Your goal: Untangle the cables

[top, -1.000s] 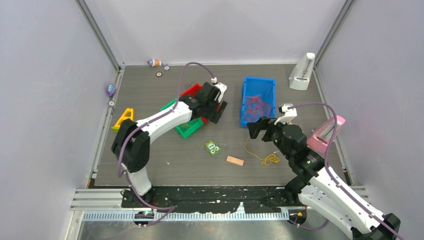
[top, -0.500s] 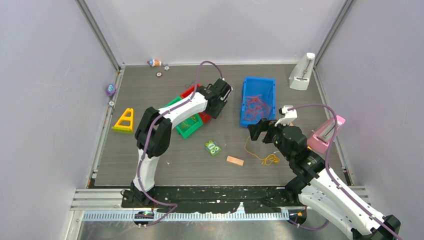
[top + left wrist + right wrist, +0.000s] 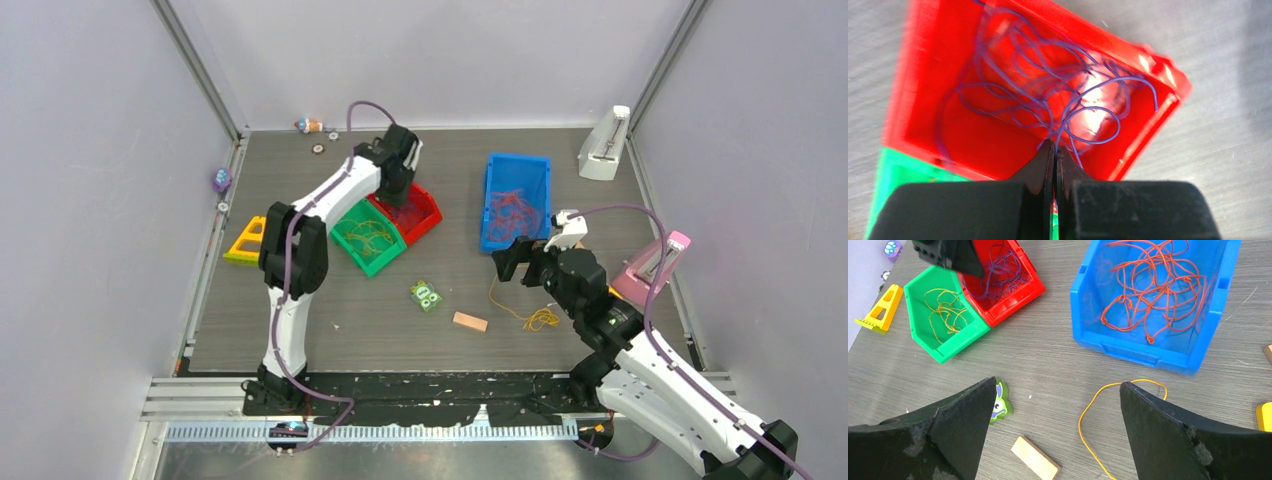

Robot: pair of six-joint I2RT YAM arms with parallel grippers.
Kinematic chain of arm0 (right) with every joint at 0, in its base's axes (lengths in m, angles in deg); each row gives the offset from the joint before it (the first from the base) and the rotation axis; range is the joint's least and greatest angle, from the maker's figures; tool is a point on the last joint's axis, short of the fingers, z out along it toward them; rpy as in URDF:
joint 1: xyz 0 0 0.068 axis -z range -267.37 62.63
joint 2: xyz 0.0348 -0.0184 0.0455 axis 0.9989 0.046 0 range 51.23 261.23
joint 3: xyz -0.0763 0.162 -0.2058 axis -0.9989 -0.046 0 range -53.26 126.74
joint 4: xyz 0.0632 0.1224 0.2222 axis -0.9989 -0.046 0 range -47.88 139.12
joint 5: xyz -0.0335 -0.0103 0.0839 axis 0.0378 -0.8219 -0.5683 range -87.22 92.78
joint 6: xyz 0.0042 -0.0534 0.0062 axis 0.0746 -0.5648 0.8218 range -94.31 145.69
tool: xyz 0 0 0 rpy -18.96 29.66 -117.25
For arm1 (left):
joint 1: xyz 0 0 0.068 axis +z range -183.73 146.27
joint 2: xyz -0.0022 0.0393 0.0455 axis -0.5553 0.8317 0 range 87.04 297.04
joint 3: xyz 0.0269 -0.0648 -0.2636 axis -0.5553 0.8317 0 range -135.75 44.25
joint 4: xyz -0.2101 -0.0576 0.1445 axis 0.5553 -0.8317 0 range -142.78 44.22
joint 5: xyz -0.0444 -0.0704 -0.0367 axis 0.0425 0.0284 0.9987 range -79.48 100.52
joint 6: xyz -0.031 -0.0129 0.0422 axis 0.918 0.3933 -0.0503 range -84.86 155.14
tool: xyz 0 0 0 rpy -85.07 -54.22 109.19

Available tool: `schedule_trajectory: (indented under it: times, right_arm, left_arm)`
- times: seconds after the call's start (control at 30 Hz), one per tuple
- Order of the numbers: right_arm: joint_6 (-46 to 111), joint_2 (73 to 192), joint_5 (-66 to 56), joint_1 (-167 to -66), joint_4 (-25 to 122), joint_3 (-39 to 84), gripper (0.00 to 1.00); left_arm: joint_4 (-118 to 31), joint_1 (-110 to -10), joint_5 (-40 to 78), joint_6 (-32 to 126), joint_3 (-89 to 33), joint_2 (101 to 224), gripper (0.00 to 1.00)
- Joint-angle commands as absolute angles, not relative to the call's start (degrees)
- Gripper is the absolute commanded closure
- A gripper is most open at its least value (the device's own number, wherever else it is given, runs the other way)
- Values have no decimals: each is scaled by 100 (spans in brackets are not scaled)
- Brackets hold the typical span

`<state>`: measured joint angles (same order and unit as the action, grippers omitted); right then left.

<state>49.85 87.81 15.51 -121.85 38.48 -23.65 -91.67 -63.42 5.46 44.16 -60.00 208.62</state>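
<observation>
While tangled, cables (image 3: 1048, 107) beneath left gripper (image 3: 1053, 148)

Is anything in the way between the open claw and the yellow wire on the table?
No, nothing visible. The right gripper hangs open just over the yellow cable, with a clear gap down to it. The wooden block lies off to one side.
</observation>
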Motion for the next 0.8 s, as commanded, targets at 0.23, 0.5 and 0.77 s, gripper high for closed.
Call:
schedule_trajectory:
  times: [0.23, 0.5, 0.77]
  right_arm:
    - [5083, 8967, 1811, -12156, 3875, -2143, 2]
    - [5822, 10453, 2688, -11804, 1895, -1741, 5]
    - [6440, 10408, 2420, -11553, 1447, -2103, 5]
  left_arm:
    - [-9956, -5878, 964, 4593, -8043, 22308, 100]
    - [-9878, -5878, 909, 4625, -7813, 22215, 78]
    - [-8803, -5898, 1163, 4948, -6472, 20779, 43]
